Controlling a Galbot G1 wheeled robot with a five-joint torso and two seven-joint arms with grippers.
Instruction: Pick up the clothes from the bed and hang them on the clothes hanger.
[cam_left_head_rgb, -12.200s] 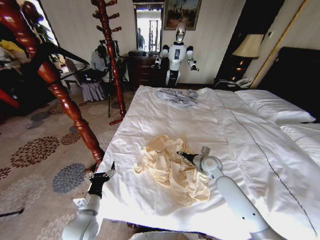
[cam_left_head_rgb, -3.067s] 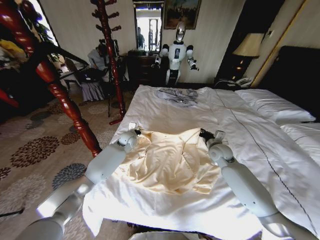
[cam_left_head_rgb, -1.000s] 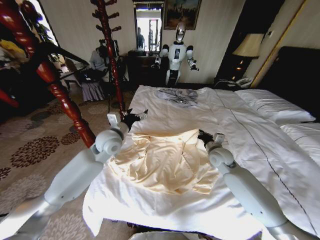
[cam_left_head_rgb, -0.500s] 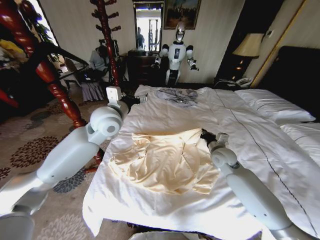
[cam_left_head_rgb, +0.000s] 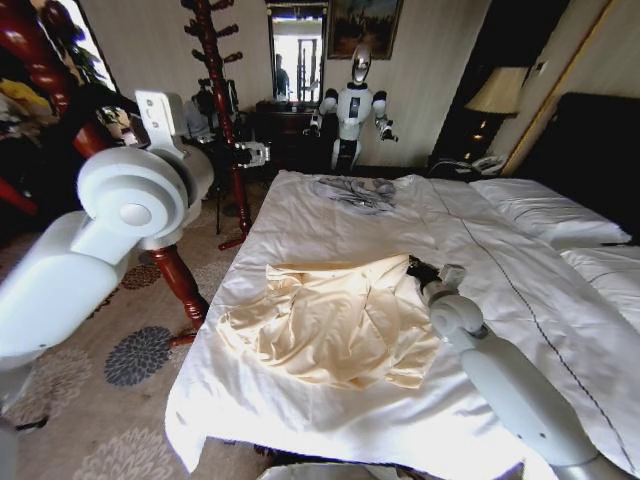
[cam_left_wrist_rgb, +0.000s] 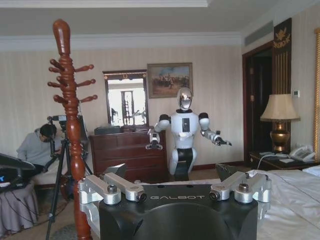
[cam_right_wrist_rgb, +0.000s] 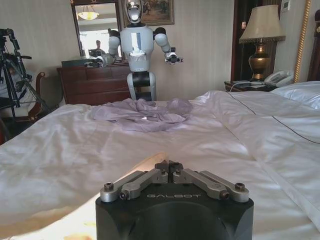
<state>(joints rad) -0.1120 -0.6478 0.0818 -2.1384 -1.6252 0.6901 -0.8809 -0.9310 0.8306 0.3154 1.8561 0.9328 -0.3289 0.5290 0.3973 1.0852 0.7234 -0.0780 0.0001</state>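
From the head camera I see the pale cream-yellow soft shirt (cam_left_head_rgb: 335, 320) lying spread and rumpled on the wide white-sheeted bed (cam_left_head_rgb: 330, 235), toward the near-left part of the mattress, its collar edge facing the far side. My right gripper (cam_left_head_rgb: 418, 269) sits low at the shirt's far right corner, right at the fabric's edge. In the right wrist view the right gripper (cam_right_wrist_rgb: 169, 165) has its two fingers brought together until the tips meet — a pale fold of the shirt (cam_right_wrist_rgb: 145, 164) rises just at those tips, though I cannot tell for certain that cloth is pinched between them.

My left arm is raised high off the bed's left side, its left gripper (cam_left_head_rgb: 252, 153) up in the air beside the dark red turned-wood coat stand (cam_left_head_rgb: 222, 100). In the left wrist view the left gripper (cam_left_wrist_rgb: 177, 186) has its fingers spread wide apart with nothing between them, and the same stand (cam_left_wrist_rgb: 72, 115) rises close by.

A smaller grey-blue garment (cam_left_head_rgb: 352, 191) lies bunched at the far end of the bed, well apart from the shirt — beyond it a white humanoid robot (cam_left_head_rgb: 353, 105) stands by a dark wooden dresser (cam_left_head_rgb: 285, 135).
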